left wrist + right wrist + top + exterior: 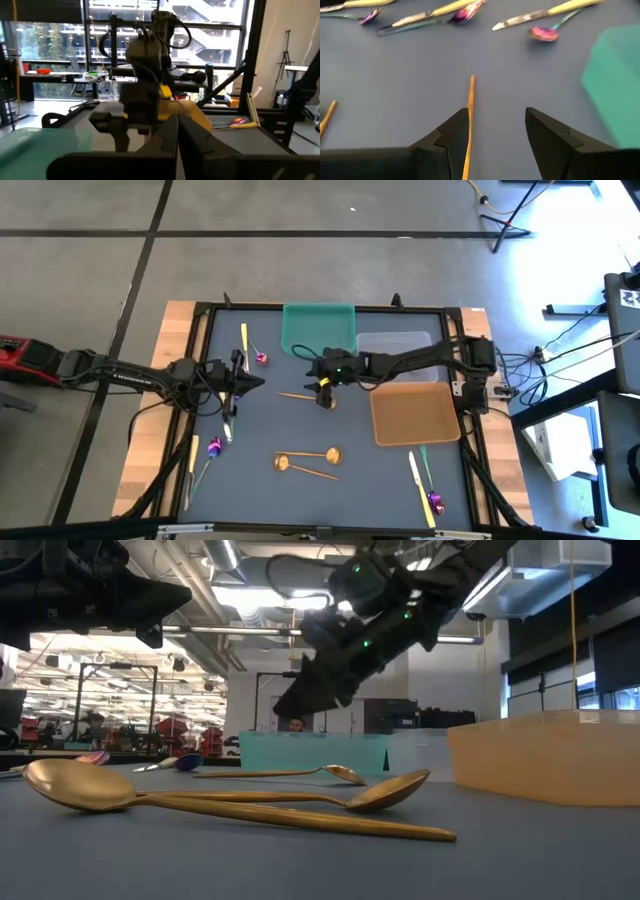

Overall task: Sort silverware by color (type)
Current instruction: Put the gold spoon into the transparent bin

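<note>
My right gripper [325,396] [497,114] hangs open above a gold spoon [300,396] in the middle of the table. That spoon's thin handle [470,115] runs close along one finger. In the low view the gripper [292,700] is clear above the spoon [285,773]. Two more gold spoons [306,462] lie side by side nearer the front edge. Purple-headed spoons [261,359] [213,447] [434,500] and pale yellow knives [243,338] [193,455] [418,480] lie flat around them. My left gripper [252,383] [177,135] waits shut above the table's left part, holding nothing.
Three trays stand at the back right: a green one [320,330], a clear one [400,342] and an orange one [415,414]. A black frame [205,310] runs around the dark mat. Bare mat lies between the middle gold spoon and the front pair.
</note>
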You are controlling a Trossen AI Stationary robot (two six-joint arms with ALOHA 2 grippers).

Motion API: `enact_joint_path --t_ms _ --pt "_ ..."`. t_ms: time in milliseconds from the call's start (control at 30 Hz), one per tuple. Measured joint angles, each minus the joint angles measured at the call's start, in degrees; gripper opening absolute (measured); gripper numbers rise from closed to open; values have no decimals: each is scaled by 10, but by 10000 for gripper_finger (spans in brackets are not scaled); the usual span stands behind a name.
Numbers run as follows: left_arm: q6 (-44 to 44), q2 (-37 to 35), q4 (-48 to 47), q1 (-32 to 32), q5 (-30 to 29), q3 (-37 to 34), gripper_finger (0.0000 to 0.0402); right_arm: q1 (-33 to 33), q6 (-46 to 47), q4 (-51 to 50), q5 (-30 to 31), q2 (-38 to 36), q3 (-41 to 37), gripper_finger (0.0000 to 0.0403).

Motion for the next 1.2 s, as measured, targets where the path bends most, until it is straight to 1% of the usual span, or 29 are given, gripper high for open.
enact_joint_path --t_ms 200,600,1000,1200 --pt "0 3 0 0 -4 0 4 3 1 6 0 39 17 182" --pt "0 3 4 0 -4 0 4 12 -2 12 -6 91 17 182" --pt "0 3 5 0 -5 0 4 18 0 11 -11 92 17 182" --pt "0 3 9 0 -5 0 4 25 12 36 -26 94 16 182"
